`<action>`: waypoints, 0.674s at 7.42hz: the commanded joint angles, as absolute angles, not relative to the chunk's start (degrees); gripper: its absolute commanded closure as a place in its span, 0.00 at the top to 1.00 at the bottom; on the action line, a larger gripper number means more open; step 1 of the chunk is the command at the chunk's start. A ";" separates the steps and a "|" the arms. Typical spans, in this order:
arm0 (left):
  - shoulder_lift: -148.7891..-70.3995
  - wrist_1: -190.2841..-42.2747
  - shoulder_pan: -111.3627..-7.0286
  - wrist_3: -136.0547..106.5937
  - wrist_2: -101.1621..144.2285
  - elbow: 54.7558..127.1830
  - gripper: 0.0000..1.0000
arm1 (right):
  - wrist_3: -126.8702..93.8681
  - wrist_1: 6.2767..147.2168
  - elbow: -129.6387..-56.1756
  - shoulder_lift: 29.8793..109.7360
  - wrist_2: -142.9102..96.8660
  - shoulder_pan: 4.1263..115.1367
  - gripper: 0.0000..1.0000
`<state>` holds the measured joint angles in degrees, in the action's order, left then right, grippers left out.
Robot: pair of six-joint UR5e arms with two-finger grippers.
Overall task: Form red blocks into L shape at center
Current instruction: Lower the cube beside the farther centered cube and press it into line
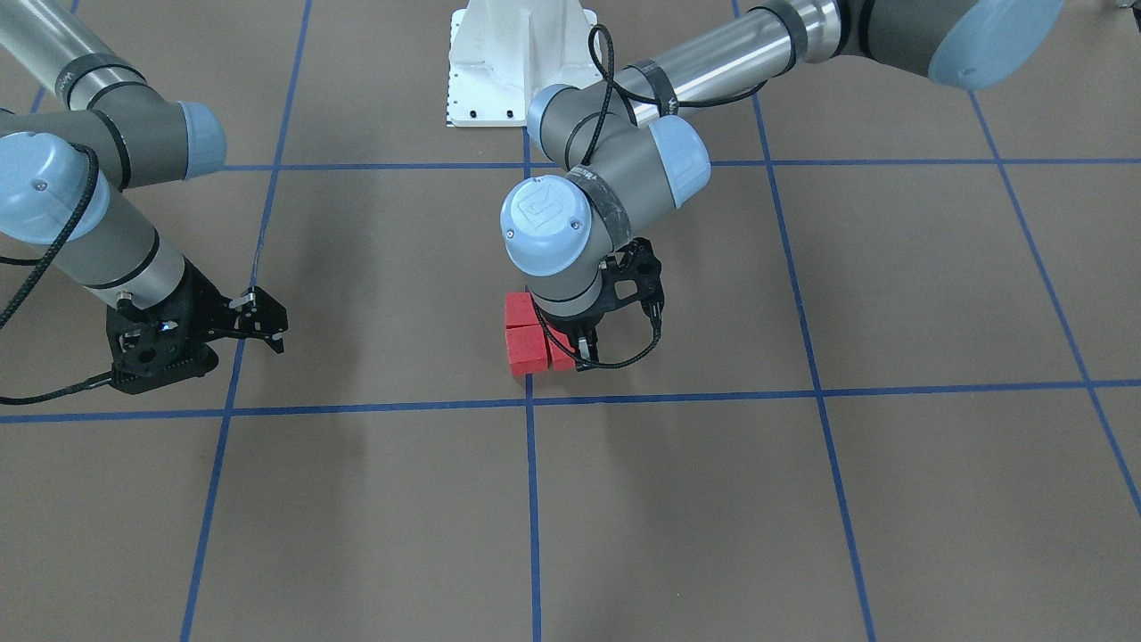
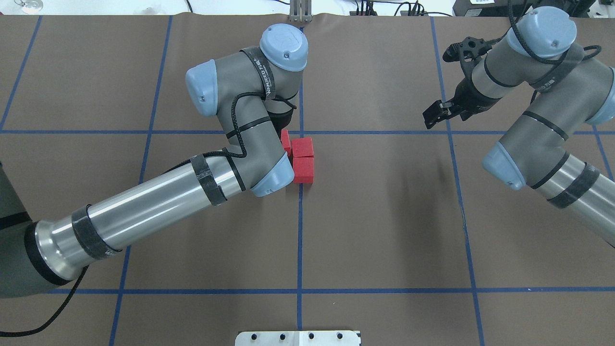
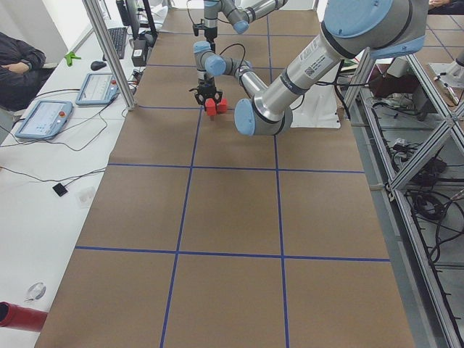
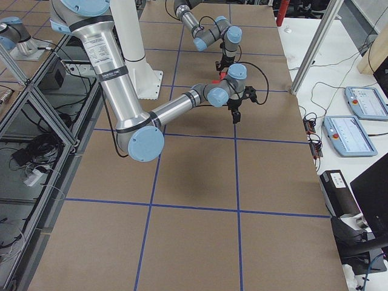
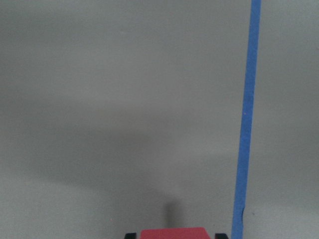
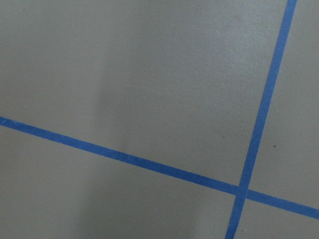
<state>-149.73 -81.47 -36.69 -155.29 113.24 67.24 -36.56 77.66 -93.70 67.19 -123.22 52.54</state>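
Note:
Three red blocks lie together just on the robot's side of the center crossing [image 1: 529, 401]. Two of them [image 1: 520, 310] [image 1: 526, 349] sit touching in a row. The third [image 1: 560, 355] lies beside the one nearer the crossing, so the group makes a corner. My left gripper [image 1: 581, 346] stands straight down on this third block. The left wrist view shows that block [image 5: 173, 233] between the black fingertips [image 5: 129, 235], so the gripper is shut on it. In the overhead view the blocks [image 2: 303, 158] show beside my left wrist, which hides the gripper. My right gripper [image 1: 267, 325] hangs open and empty, far from the blocks.
The white robot base plate [image 1: 499, 62] stands at the table's robot side. Blue tape lines [image 6: 149, 162] divide the brown surface. My left forearm [image 2: 158, 206] reaches across the left half. A person and tablets sit beside the table [image 3: 43, 119].

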 commanded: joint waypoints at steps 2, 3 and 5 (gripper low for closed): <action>-149.59 -81.74 -36.39 -154.60 113.20 67.24 0.00 | -36.65 77.70 -93.69 67.15 -123.22 52.56 0.99; -149.50 -81.91 -36.39 -154.51 113.20 67.24 0.00 | -36.65 77.70 -93.69 67.15 -123.31 52.56 0.99; -149.59 -81.91 -36.21 -154.51 113.29 67.24 0.00 | -36.65 77.70 -93.69 67.06 -123.31 52.56 0.99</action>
<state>-149.58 -81.88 -36.31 -154.55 113.22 67.24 -36.64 77.70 -93.69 67.09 -123.30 52.56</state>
